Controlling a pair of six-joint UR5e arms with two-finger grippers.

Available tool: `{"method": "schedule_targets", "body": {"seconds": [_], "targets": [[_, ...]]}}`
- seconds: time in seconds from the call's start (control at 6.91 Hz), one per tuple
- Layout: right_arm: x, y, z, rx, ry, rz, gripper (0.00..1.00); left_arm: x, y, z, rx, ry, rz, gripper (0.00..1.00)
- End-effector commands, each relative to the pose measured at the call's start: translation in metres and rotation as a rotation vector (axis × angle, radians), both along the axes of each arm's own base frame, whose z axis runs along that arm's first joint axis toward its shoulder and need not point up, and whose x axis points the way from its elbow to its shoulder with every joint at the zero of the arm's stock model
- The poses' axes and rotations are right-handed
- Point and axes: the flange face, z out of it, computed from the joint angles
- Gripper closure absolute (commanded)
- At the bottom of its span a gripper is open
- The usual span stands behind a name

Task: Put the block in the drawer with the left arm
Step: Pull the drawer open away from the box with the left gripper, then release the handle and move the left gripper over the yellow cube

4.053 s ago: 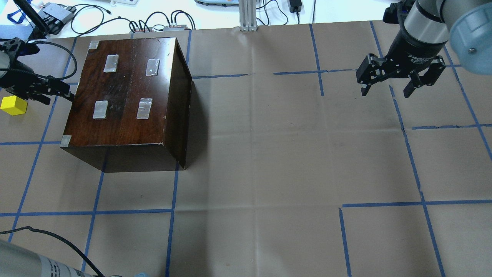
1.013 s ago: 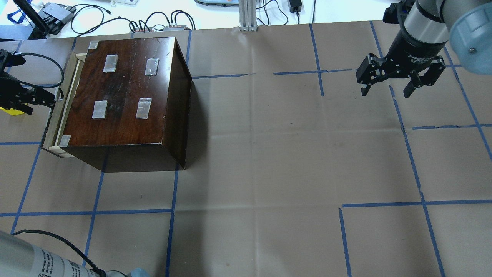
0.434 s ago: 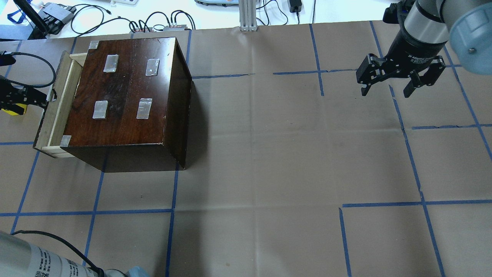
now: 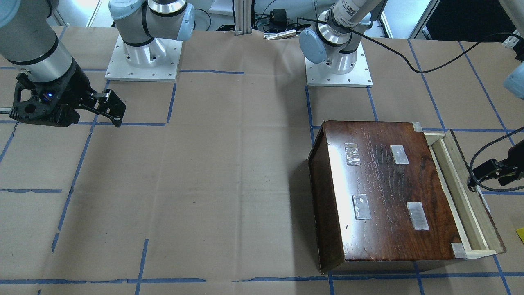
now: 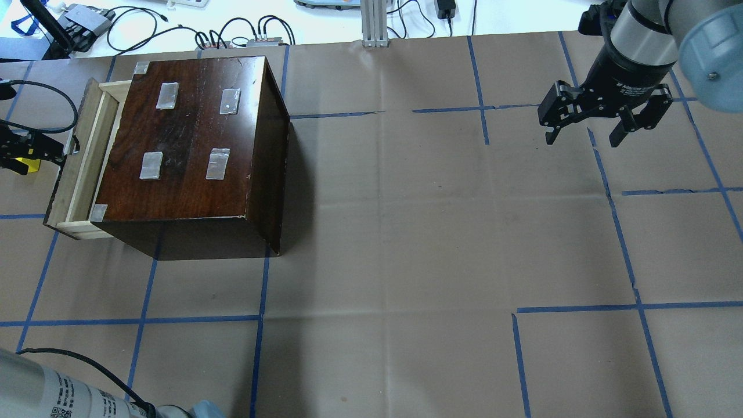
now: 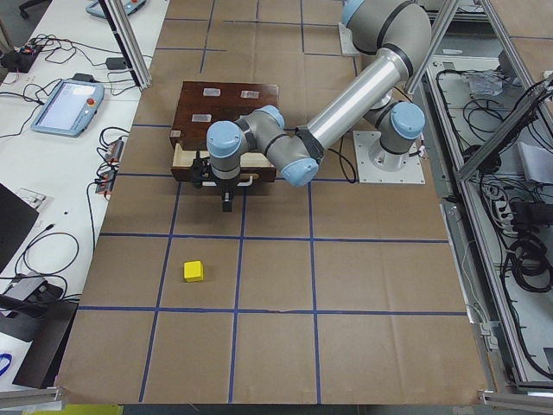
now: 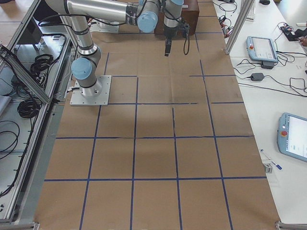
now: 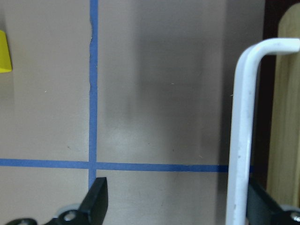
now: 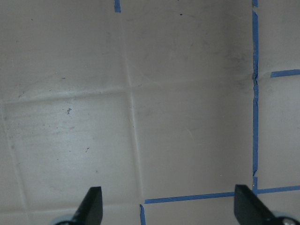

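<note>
The drawer (image 5: 72, 168), pale wood, stands partly pulled out of the left side of the dark wooden cabinet (image 5: 191, 139); it also shows in the front-facing view (image 4: 462, 192). My left gripper (image 5: 58, 154) is open at the drawer's front. In the left wrist view its fingers (image 8: 96, 197) straddle the drawer's white handle (image 8: 243, 131), which lies against the right finger. The yellow block (image 6: 193, 271) sits on the table beyond the gripper, partly hidden in the overhead view (image 5: 28, 165). My right gripper (image 5: 583, 136) is open and empty, far right.
The table is covered in brown paper with blue tape lines (image 5: 261, 319). Cables and devices (image 5: 244, 35) lie beyond the far edge. The left arm's black cable (image 4: 413, 61) loops over the table near the cabinet.
My left gripper has moved left with the handle and the drawer has slid further out of the cabinet; it was closed four seconds ago. The right arm has not moved.
</note>
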Motion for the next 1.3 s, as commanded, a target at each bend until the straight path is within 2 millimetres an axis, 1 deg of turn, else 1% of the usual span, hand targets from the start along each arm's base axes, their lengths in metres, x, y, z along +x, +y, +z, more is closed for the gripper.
{"method": "schedule_targets", "body": {"seconds": [0.0, 0.14, 0.43, 0.58, 0.87, 1.01, 1.16], "targets": [[0.000, 0.000, -0.001, 0.001, 0.000, 0.000, 0.00, 0.008, 0.003, -0.001, 0.000, -0.001, 0.010, 0.01], [0.000, 0.000, -0.001, 0.001, 0.000, 0.000, 0.00, 0.011, -0.001, -0.003, -0.011, -0.012, 0.010, 0.01], [0.000, 0.000, 0.000, 0.000, 0.000, 0.000, 0.00, 0.020, -0.010, 0.002, -0.023, -0.028, 0.009, 0.01], [0.000, 0.000, -0.001, 0.001, 0.000, 0.000, 0.00, 0.022, -0.010, 0.004, -0.024, -0.031, 0.012, 0.01], [0.000, 0.000, 0.000, 0.000, 0.000, 0.000, 0.00, 0.018, -0.004, 0.016, -0.010, -0.045, 0.016, 0.01], [0.000, 0.000, 0.000, 0.000, 0.000, 0.000, 0.00, 0.018, -0.003, 0.016, -0.007, -0.045, 0.017, 0.01], [0.000, 0.000, -0.001, 0.001, 0.000, 0.000, 0.00, 0.025, 0.000, 0.021, -0.009, -0.056, 0.030, 0.01]]}}
